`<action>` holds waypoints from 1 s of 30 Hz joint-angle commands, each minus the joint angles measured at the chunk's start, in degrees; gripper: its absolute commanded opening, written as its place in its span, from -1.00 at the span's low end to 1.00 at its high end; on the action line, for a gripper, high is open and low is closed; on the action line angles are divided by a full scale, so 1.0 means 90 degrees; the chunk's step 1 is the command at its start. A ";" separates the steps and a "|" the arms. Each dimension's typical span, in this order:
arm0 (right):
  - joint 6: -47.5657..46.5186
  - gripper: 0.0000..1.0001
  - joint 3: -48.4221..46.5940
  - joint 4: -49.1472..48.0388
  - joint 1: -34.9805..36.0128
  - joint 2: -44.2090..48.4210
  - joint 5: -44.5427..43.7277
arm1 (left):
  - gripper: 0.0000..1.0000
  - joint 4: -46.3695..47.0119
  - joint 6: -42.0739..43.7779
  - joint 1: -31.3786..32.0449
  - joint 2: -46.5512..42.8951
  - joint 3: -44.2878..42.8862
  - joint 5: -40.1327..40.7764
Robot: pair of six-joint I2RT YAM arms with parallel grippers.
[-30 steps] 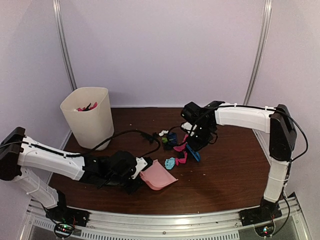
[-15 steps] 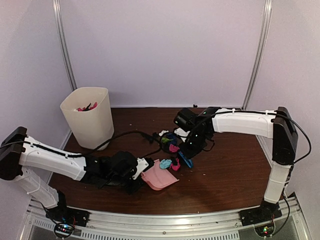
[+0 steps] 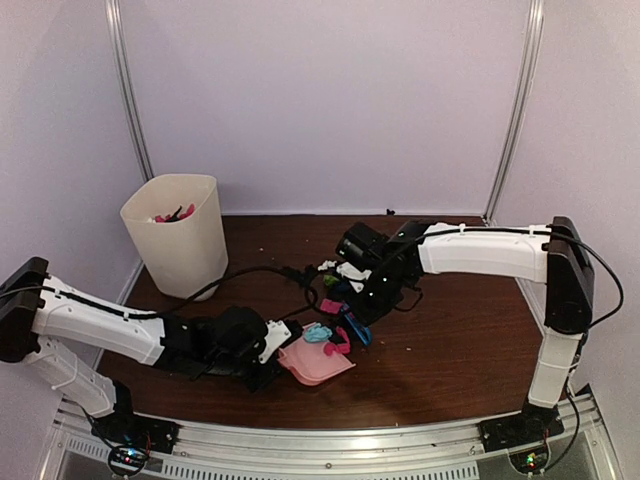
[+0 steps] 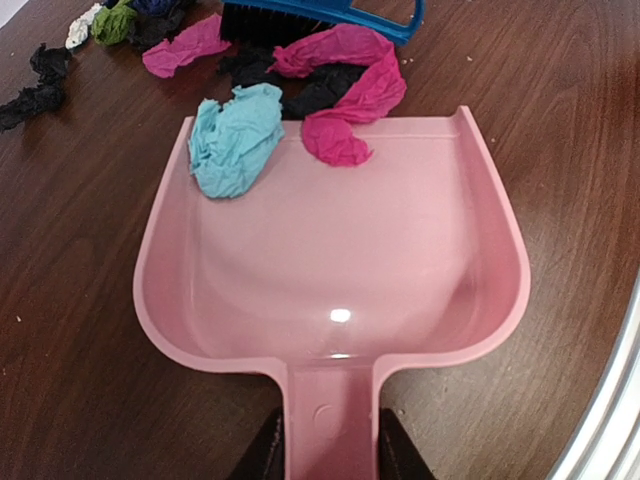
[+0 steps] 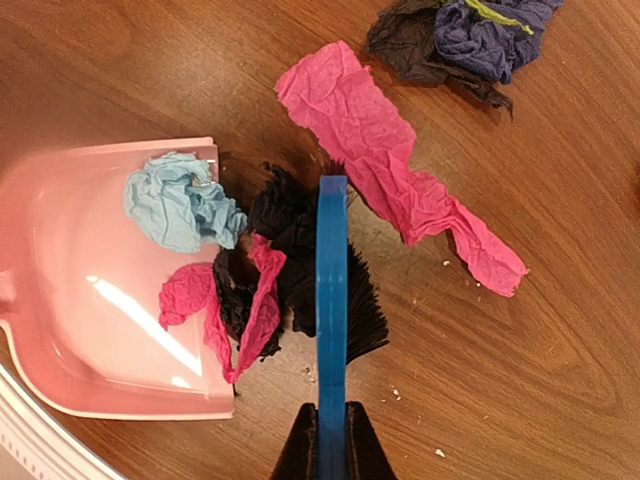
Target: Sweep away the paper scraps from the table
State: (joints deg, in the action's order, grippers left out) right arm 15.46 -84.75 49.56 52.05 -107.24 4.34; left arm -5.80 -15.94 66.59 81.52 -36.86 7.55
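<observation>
Two paper scraps [image 4: 235, 135], light blue and pink, just reached the dustpan [image 4: 330, 290] lip as my brush [image 5: 331, 250] swept in; more wait on the table [image 4: 80, 380] beyond it. Left gripper [image 4: 333, 450] pinches its handle, right gripper [image 5: 331, 445] clamps the brush.

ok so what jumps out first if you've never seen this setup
The pink dustpan lies flat toward the front of the table, its handle clamped in the left tool, with a light blue scrap on its lip. At that lip the right tool holds a blue brush against a bright heap of paper scraps. A cream bin stands at the back left.
</observation>
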 commanded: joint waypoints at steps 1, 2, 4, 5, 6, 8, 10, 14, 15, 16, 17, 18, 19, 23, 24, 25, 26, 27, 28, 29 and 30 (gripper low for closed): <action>0.0227 -1.00 0.0102 0.0078 0.0183 -0.0045 0.0258 | -1.00 0.0139 0.0045 0.0011 -0.0229 0.0280 -0.0136; 0.0255 -1.00 0.0081 0.0096 0.0211 -0.0040 0.0247 | -1.00 0.0170 0.0015 0.0013 -0.0266 0.0328 -0.0129; 0.0305 -1.00 0.0018 0.0143 0.0276 -0.0028 0.0246 | -1.00 0.0270 0.0016 0.0011 -0.0348 0.0429 -0.0180; 0.0324 -1.00 -0.0037 0.0175 0.0310 -0.0023 0.0236 | -1.00 0.0288 -0.0008 0.0012 -0.0369 0.0454 -0.0185; 0.0351 -1.00 -0.0104 0.0229 0.0331 -0.0019 0.0210 | -1.00 0.0300 -0.0021 0.0008 -0.0375 0.0469 -0.0196; 0.0425 -1.00 -0.0294 0.0391 0.0349 0.0011 0.0033 | -1.00 0.0298 -0.0036 0.0012 -0.0399 0.0482 -0.0231; 0.0478 -1.00 -0.0513 0.0537 0.0349 0.0109 -0.0187 | -1.00 0.0307 -0.0070 0.0012 -0.0436 0.0522 -0.0240; 0.0557 -1.00 -0.0999 0.0814 0.0335 0.0329 -0.0610 | -1.00 0.0362 -0.0125 0.0010 -0.0580 0.0621 -0.0279; 0.0550 -1.00 -0.1121 0.0902 0.0332 0.0353 -0.0656 | -1.00 0.0380 -0.0126 0.0013 -0.0604 0.0646 -0.0293; 0.0544 -1.00 -0.1188 0.1008 0.0329 0.0367 -0.0691 | -1.00 0.0394 -0.0123 0.0021 -0.0628 0.0670 -0.0301; 0.0561 -1.00 -0.1235 0.1111 0.0330 0.0377 -0.0713 | -1.00 0.0412 -0.0116 0.0013 -0.0641 0.0682 -0.0310; 0.0573 -1.00 -0.1247 0.1227 0.0325 0.0382 -0.0731 | -1.00 0.0419 -0.0117 0.0012 -0.0648 0.0687 -0.0315; 0.0606 -1.00 -0.1234 0.1331 0.0329 0.0396 -0.0748 | -1.00 0.0429 -0.0111 0.0013 -0.0643 0.0687 -0.0324; 0.0746 -1.00 -0.0998 0.1561 0.0335 0.0511 -0.0954 | -1.00 0.0439 -0.0114 0.0009 -0.0637 0.0697 -0.0333; 0.0776 -1.00 -0.0921 0.1556 0.0330 0.0554 -0.0984 | -1.00 0.0440 -0.0113 0.0013 -0.0643 0.0702 -0.0328; 0.0797 -1.00 -0.0851 0.1541 0.0330 0.0605 -0.0979 | -1.00 0.0447 -0.0122 0.0013 -0.0649 0.0714 -0.0323; 0.0817 -1.00 -0.0783 0.1507 0.0335 0.0642 -0.0968 | -1.00 0.0461 -0.0128 0.0006 -0.0658 0.0724 -0.0317; 0.0829 -1.00 -0.0727 0.1471 0.0328 0.0673 -0.0957 | -1.00 0.0468 -0.0132 0.0013 -0.0659 0.0735 -0.0321; 0.0838 -1.00 -0.0682 0.1447 0.0328 0.0680 -0.0947 | -1.00 0.0477 -0.0136 0.0016 -0.0650 0.0745 -0.0321; 0.0840 -1.00 -0.0664 0.1429 0.0330 0.0665 -0.0975 | -1.00 0.0487 -0.0133 0.0014 -0.0636 0.0746 -0.0319; 0.0861 -1.00 -0.0664 0.1443 0.0330 0.0623 -0.1023 | -1.00 0.0498 -0.0140 0.0014 -0.0616 0.0746 -0.0316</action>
State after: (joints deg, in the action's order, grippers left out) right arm 21.69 -91.83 61.65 54.87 -103.15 -2.17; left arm -3.20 -16.58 66.59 76.44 -31.00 5.45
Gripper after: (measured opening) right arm 0.069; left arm 0.266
